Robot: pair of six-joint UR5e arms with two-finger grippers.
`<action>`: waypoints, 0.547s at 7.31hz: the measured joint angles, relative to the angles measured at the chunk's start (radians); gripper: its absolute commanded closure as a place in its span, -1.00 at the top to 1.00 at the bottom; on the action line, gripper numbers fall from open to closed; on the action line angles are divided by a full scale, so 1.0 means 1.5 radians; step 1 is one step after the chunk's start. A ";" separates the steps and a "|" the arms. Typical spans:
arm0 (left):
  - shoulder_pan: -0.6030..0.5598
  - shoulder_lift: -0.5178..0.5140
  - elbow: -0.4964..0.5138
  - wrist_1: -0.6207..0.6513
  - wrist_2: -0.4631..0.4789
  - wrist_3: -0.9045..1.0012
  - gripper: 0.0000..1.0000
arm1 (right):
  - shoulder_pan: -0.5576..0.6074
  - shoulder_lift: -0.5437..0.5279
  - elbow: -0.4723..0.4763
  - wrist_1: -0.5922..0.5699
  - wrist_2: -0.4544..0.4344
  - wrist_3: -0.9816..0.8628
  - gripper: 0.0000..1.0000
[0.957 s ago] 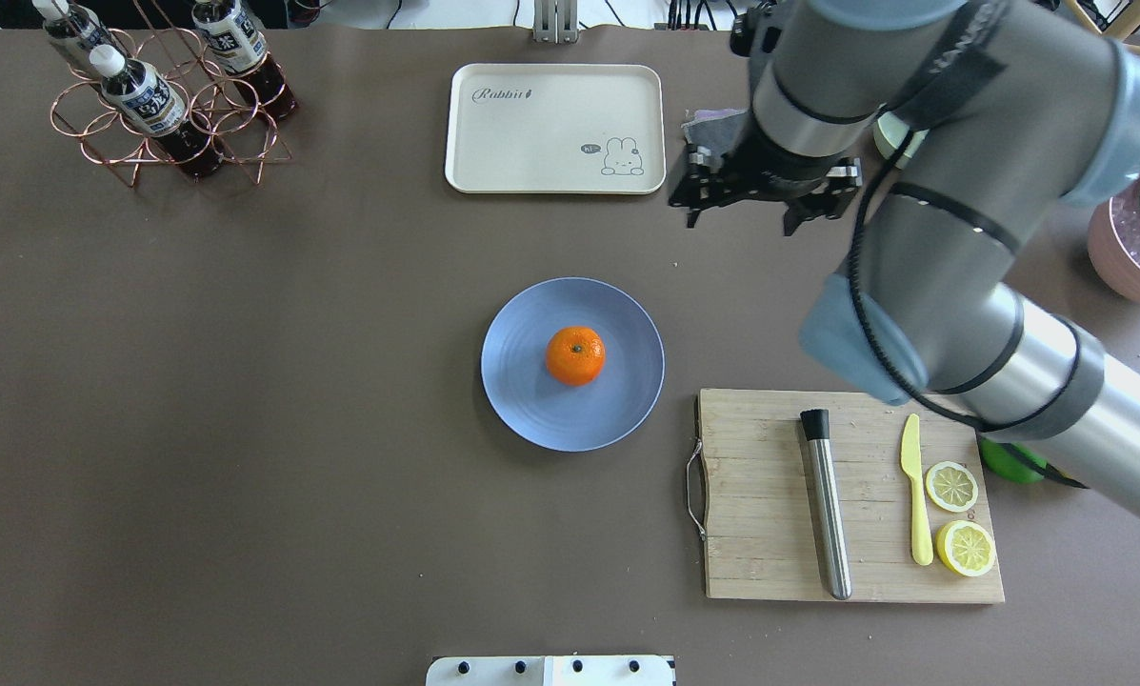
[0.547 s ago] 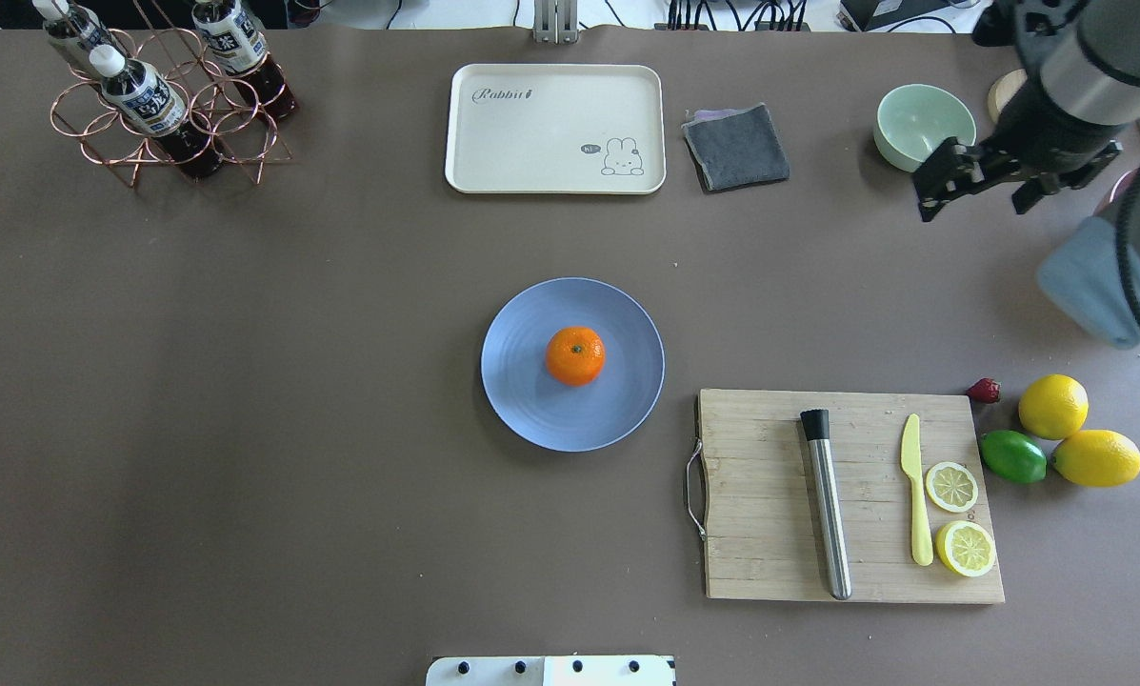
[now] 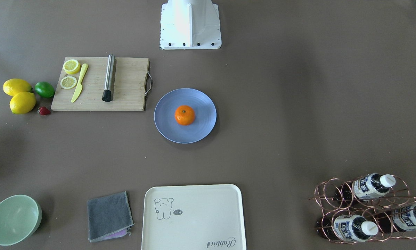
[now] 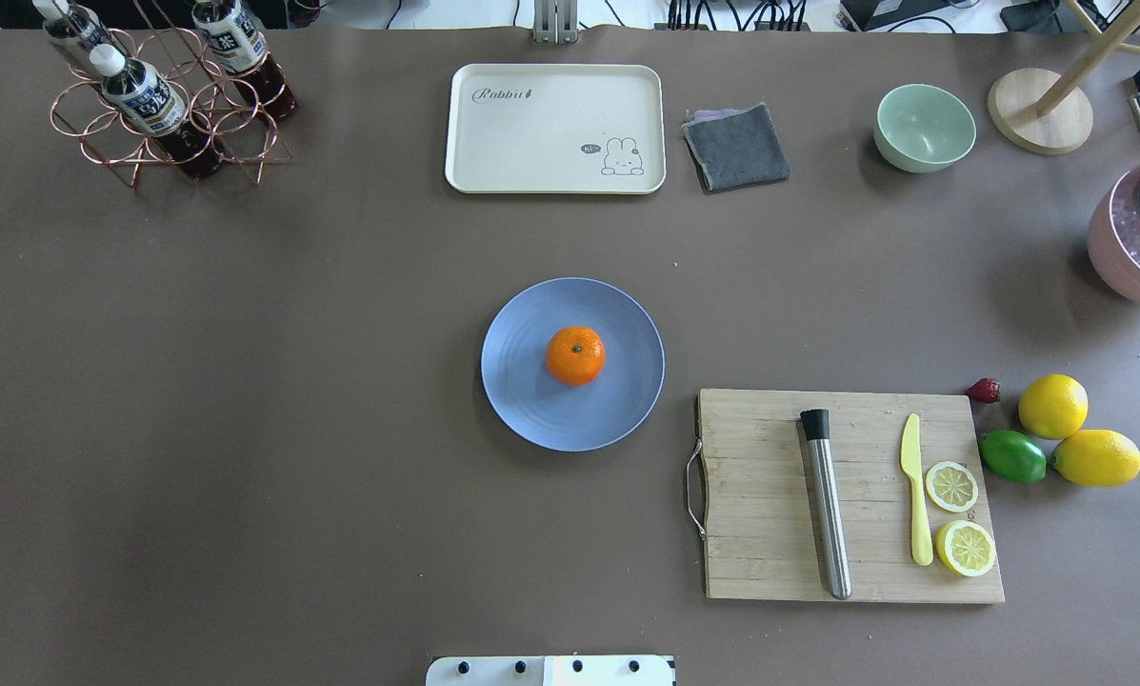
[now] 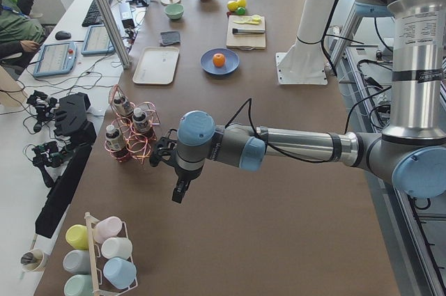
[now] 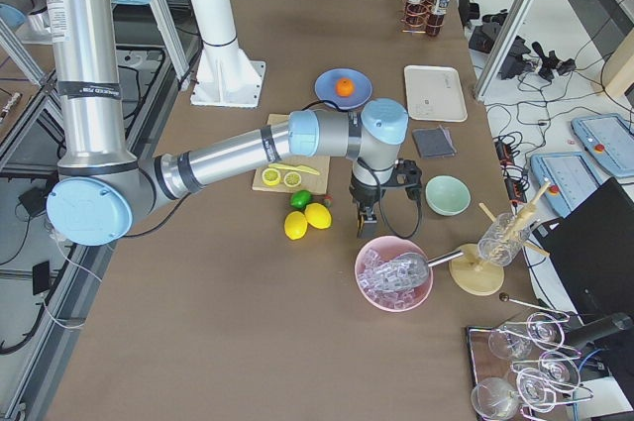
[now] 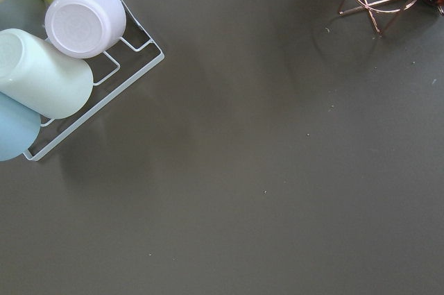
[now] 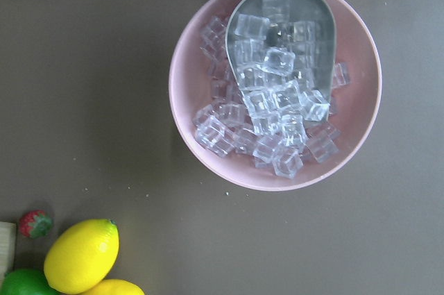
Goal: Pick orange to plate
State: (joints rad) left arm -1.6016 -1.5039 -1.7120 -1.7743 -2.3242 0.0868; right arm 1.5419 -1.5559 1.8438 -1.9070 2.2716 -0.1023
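The bright orange [image 4: 575, 355] rests alone at the middle of the periwinkle-blue plate [image 4: 522, 405], also visible in the front view as the orange [image 3: 185, 115] on the plate [image 3: 166, 126]. Neither gripper shows in the overhead or front view. The left gripper [image 5: 178, 193] hangs far from the plate, near the bottle rack at the table's left end. The right gripper [image 6: 361, 225] hovers by the pink ice bowl at the table's right end. Both are open.
A cutting board [image 4: 770, 495] with muddler, yellow knife and lemon slices lies right of the plate. Two lemons [image 4: 1053, 406], a lime [image 4: 1012, 456], a pink ice bowl [image 8: 277, 170], a green bowl [image 4: 924, 127], a cream tray [image 4: 555, 129], a bottle rack [image 4: 165, 105] and a cup rack [image 7: 55, 59] ring the table.
The right arm has swung out of the overhead view to the right, uncovering the bowl, lemons and lime. The orange and plate have not moved.
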 measured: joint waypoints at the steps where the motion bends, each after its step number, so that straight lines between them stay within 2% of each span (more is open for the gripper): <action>1: 0.004 0.000 -0.001 0.000 0.001 -0.002 0.96 | 0.026 -0.016 -0.018 0.001 -0.002 -0.046 1.00; 4: 0.012 0.000 0.000 0.000 0.002 -0.002 0.96 | 0.070 -0.031 -0.045 0.002 -0.002 -0.113 1.00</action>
State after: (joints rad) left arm -1.5838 -1.5033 -1.7122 -1.7748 -2.3211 0.0842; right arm 1.6469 -1.6028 1.7760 -1.9037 2.2686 -0.2717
